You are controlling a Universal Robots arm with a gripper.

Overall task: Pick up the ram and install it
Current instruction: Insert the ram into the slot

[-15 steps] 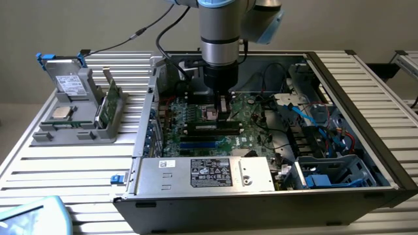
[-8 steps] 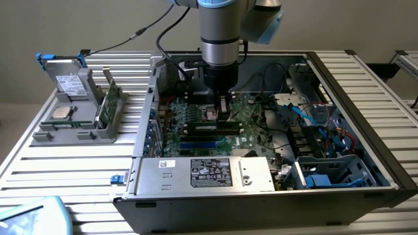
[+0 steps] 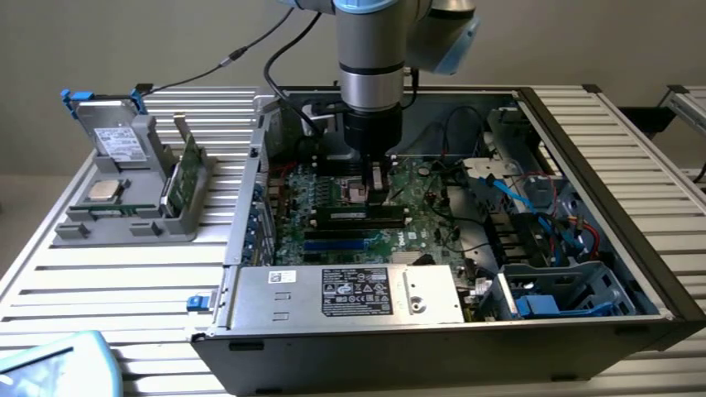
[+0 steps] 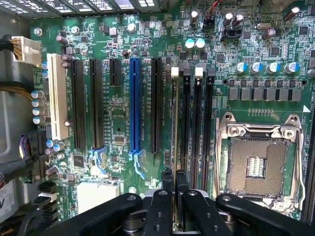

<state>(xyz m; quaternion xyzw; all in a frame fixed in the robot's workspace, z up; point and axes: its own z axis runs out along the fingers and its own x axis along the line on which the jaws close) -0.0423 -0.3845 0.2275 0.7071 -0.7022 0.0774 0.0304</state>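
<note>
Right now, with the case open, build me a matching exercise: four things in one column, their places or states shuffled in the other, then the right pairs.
Things:
1 ram
2 processor socket
3 power supply
4 gray tray

Places or states:
A outside the case, at the exterior view's left
B empty, silver-framed
C clamped edge-on in the end effector
D labelled silver box along the case's near wall

Pairs: 1-C; 2-B; 3-D; 4-A

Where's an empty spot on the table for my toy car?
The bare slats in front of the grey holder, beside the computer case, are free. So is the table strip past the case on the exterior view's right. Inside the case is crowded: cables and the gripper holding the ram.
</note>
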